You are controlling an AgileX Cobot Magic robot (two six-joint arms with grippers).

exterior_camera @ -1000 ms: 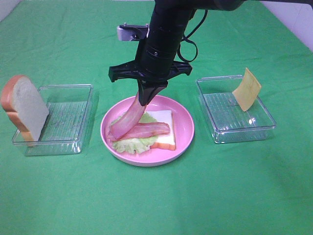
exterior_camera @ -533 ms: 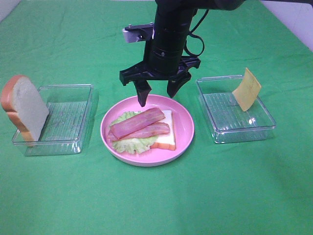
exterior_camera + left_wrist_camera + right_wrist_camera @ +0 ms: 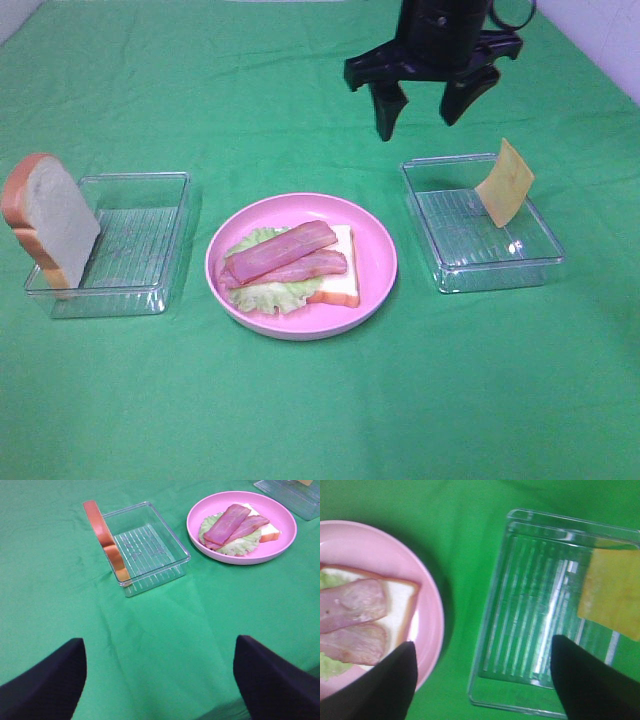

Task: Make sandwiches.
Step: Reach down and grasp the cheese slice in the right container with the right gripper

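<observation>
On the pink plate [image 3: 375,260] lies a white bread slice [image 3: 338,282] with pale green lettuce [image 3: 262,296] and two bacon strips [image 3: 283,256] on top; it also shows in the left wrist view [image 3: 235,522] and the right wrist view [image 3: 355,615]. A second bread slice [image 3: 45,220] leans upright at the left end of the left clear tray [image 3: 130,245]. A yellow cheese square [image 3: 505,182] leans in the right clear tray [image 3: 480,225]. My right gripper [image 3: 425,105] is open and empty, high above the cloth between plate and right tray. My left gripper [image 3: 160,680] is open and empty, well away from the left tray.
A green cloth [image 3: 320,400] covers the table. The left clear tray [image 3: 145,547] holds only the leaning bread slice [image 3: 105,540]. The right tray [image 3: 545,620] holds only the cheese [image 3: 612,592].
My right gripper let go of the second bacon strip, which now lies on the lettuce beside the first. The gripper then rose and moved right and back, toward the right tray.
</observation>
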